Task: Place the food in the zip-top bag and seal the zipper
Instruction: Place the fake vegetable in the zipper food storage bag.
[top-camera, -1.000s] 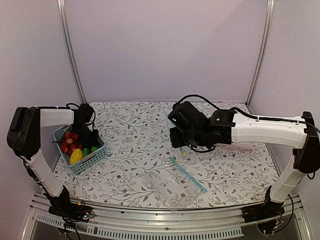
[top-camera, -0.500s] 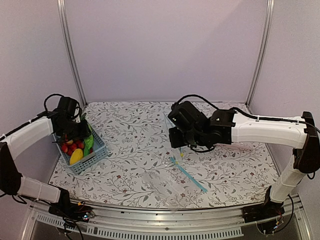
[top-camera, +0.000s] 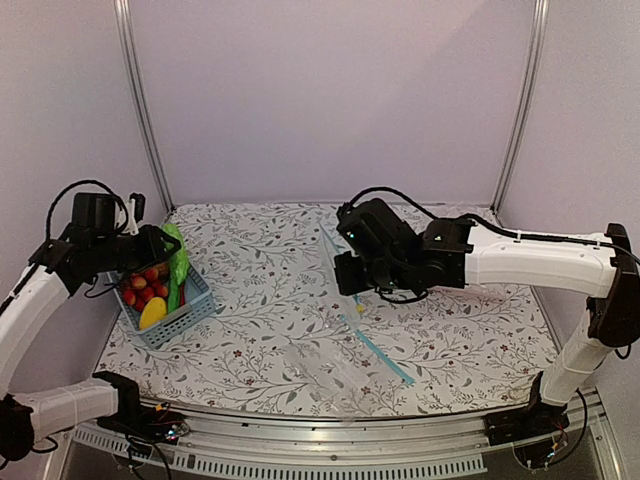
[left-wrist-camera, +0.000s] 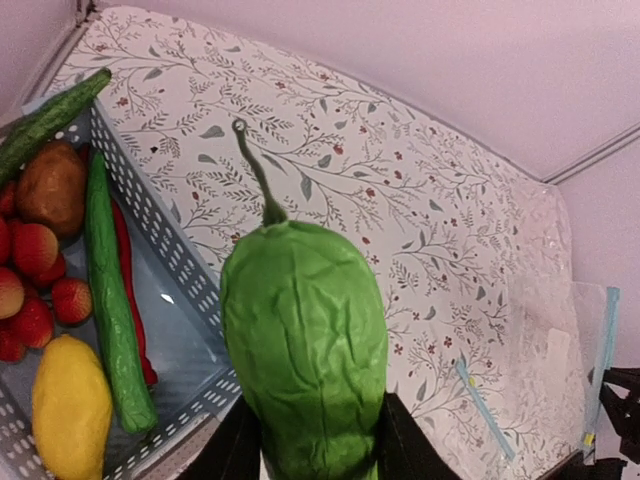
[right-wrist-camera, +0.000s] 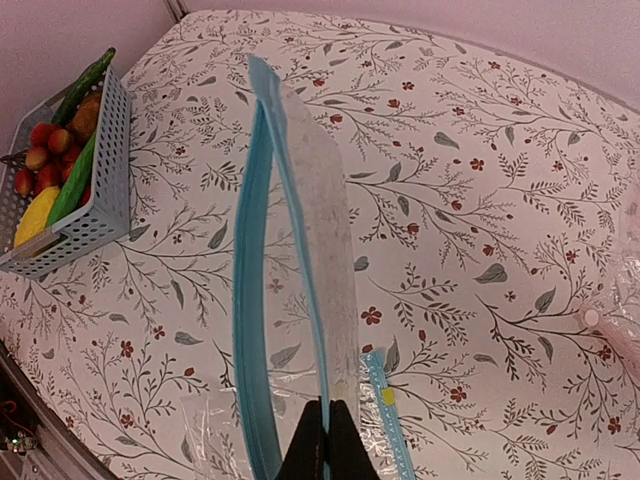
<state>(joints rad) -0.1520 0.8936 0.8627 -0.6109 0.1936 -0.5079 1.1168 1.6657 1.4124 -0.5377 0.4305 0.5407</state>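
Observation:
My left gripper (top-camera: 160, 250) is raised above the basket's far edge and is shut on a wrinkled green food piece with a thin stem (left-wrist-camera: 305, 350), also seen in the top view (top-camera: 178, 257). The yellow food piece (left-wrist-camera: 70, 415) lies in the basket. My right gripper (right-wrist-camera: 327, 445) is shut on the mouth edge of the small clear zip-top bag (right-wrist-camera: 325, 230) and holds it upright above mid-table (top-camera: 335, 250). Its light-blue zipper (right-wrist-camera: 250, 300) bows apart, so the mouth stands open toward the basket.
The blue-grey basket (top-camera: 190, 312) at the left edge holds red berries (left-wrist-camera: 35, 250), a long dark-green vegetable (left-wrist-camera: 110, 310) and a brown piece (left-wrist-camera: 50, 190). A larger clear bag with a longer blue strip (top-camera: 382, 357) lies flat near the front. A pink-stripped bag edge (right-wrist-camera: 610, 330) lies at the right.
My left arm has lifted out of the basket and swung up and left, carrying the green piece. My right gripper has raised the bag slightly.

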